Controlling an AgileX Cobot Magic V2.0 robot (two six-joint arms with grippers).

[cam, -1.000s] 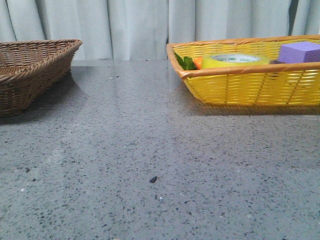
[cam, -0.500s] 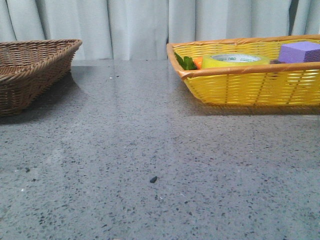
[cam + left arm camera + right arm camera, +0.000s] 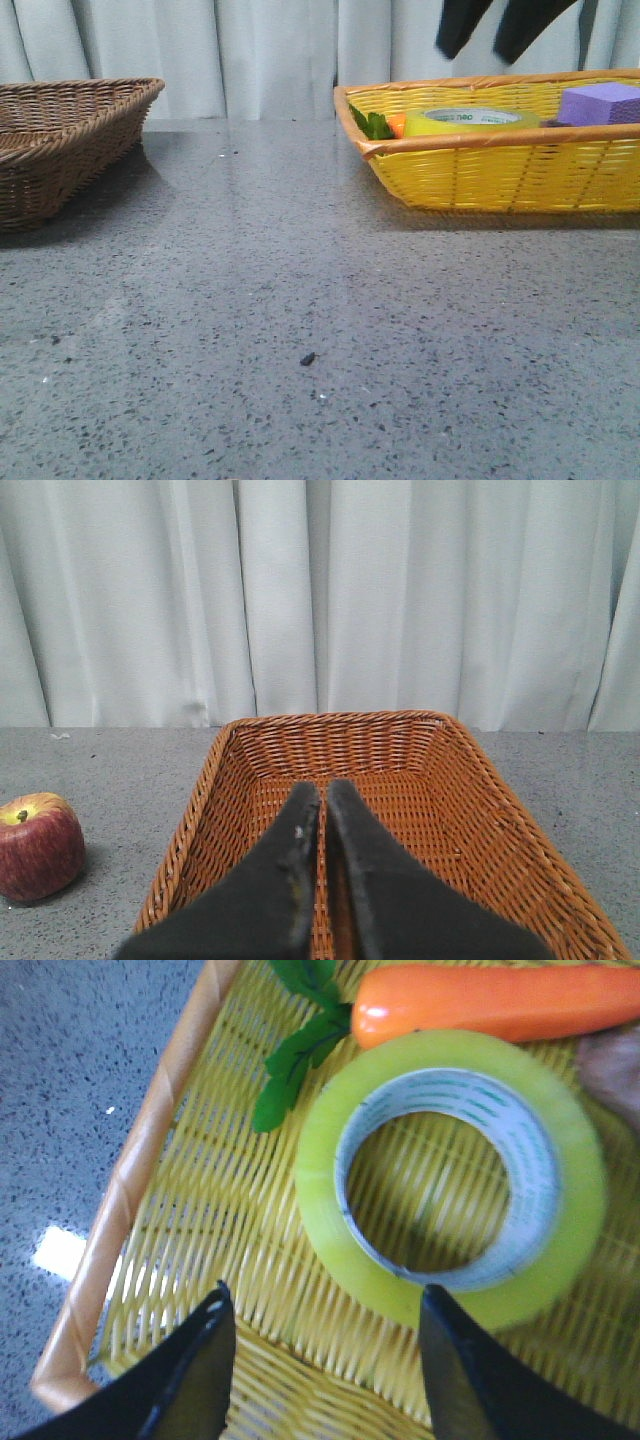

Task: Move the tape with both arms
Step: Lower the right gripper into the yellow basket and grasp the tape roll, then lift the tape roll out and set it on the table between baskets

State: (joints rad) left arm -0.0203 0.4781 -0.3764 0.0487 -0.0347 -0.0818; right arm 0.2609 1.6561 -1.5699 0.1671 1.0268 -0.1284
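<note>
- Wide roll of translucent yellow packing tape [image 3: 470, 122] with white inner core and green lettering lay flat in the yellow woven basket [image 3: 500, 175], upper right of the front frame.
- In the right wrist frame the tape [image 3: 450, 1175] filled the centre; an orange carrot-shaped piece [image 3: 490, 1005] with green leaves [image 3: 300, 1040] lay just beside it toward the upper edge, apparently touching the roll.
- Purple foam block [image 3: 598, 103] sat in the same basket, at the far right of the front frame, beside the tape.
- Right end effector [image 3: 325, 1370]: dark fingers spread wide, hanging above the tape in the basket with the roll's edge between them; no contact seen. In the front frame its two dark fingers [image 3: 460, 25] showed at the top right, above the basket.
- Left end effector [image 3: 322, 800]: fingers pressed nearly together, nothing between them, poised over the brown wicker basket [image 3: 470, 780].
- That brown basket [image 3: 70, 140] sat at the upper left of the front frame on the grey speckled desk [image 3: 300, 300], well apart from the yellow one.
- Red-yellow apple [image 3: 38, 845] rested on the desk at the lower left of the left wrist frame, beside the brown basket.
</note>
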